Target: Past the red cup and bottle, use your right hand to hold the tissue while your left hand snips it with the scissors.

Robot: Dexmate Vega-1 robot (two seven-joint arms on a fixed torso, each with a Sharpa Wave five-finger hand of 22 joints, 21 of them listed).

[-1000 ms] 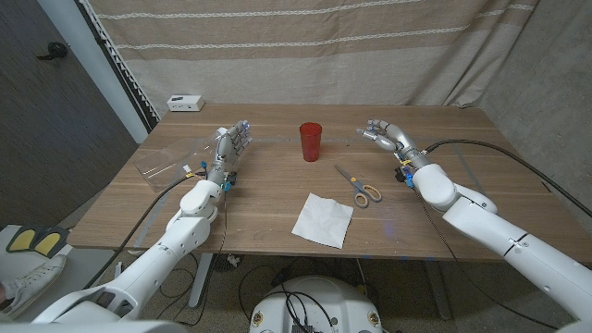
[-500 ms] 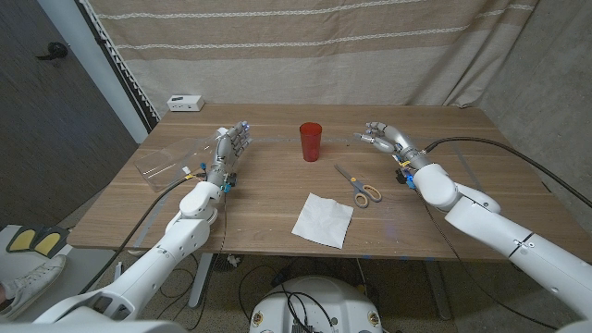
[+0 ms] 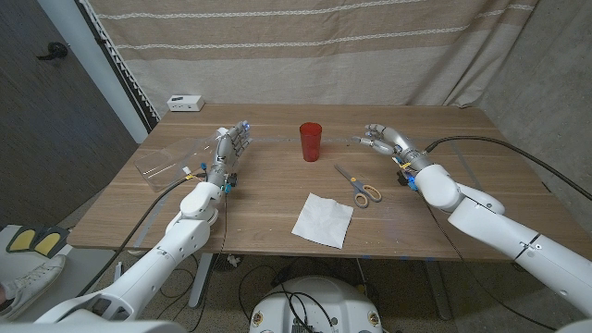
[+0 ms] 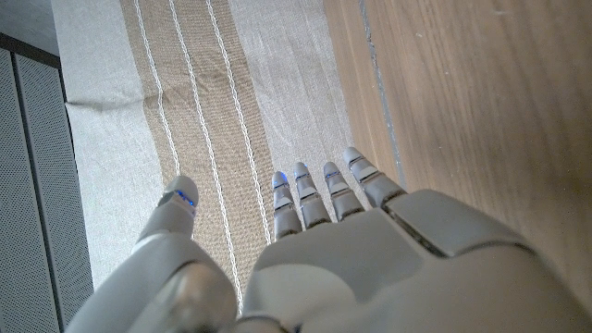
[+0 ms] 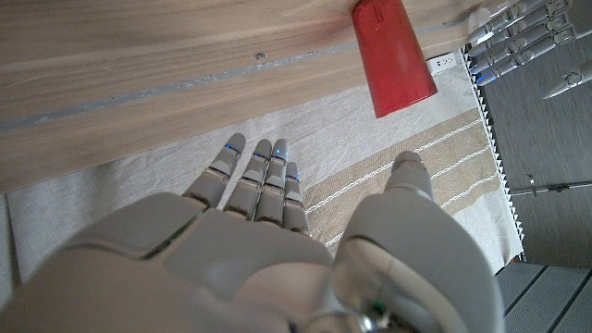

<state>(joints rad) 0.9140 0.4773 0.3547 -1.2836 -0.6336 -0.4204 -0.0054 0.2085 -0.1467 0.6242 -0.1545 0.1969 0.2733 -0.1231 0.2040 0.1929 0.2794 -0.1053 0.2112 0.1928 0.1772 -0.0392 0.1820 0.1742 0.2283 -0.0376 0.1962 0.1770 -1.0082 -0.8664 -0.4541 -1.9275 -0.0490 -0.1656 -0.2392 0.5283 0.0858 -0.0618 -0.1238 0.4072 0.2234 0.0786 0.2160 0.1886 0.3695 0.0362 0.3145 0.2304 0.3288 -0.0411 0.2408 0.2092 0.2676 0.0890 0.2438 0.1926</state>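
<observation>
With both my left hand (image 3: 235,141) and right hand (image 3: 381,138) spread wide and empty, reaching centre-frame for the scissors (image 3: 356,186) could topple the cup (image 3: 311,141).

A small white box (image 3: 186,103) sits at the far corner of the wooden tabletop (image 3: 268,199), well beyond the left robot hand (image 3: 232,143), with a clear plastic sheet (image 3: 169,157) lying just beside that hand's outer side.
</observation>
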